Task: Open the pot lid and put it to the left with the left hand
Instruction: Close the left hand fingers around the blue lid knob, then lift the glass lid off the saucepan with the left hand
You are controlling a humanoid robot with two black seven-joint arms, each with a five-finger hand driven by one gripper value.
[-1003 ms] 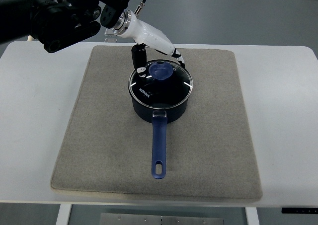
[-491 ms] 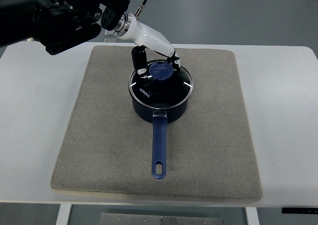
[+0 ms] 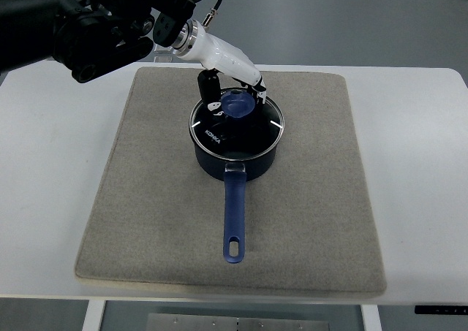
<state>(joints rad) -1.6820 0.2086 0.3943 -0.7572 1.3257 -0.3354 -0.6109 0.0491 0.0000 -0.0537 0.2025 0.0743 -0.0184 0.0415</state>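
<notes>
Between the fingers [image 3: 211, 91] of the left hand [image 3: 228, 82], now closed in from half a second ago, sits the lid knob [image 3: 237, 104], seemingly clamped, so lifting can follow.

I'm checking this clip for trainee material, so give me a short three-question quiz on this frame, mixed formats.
1. True or false: the round glass lid with the blue knob sits on the dark blue saucepan.
2. Multiple choice: the saucepan's long blue handle points A) toward the far edge of the grey felt mat, B) toward its near edge, C) toward its left edge.
3. Fill in: the left hand, with its white casing, is at the lid's blue ____.

Key: 1 true; 2 B; 3 knob.
</notes>
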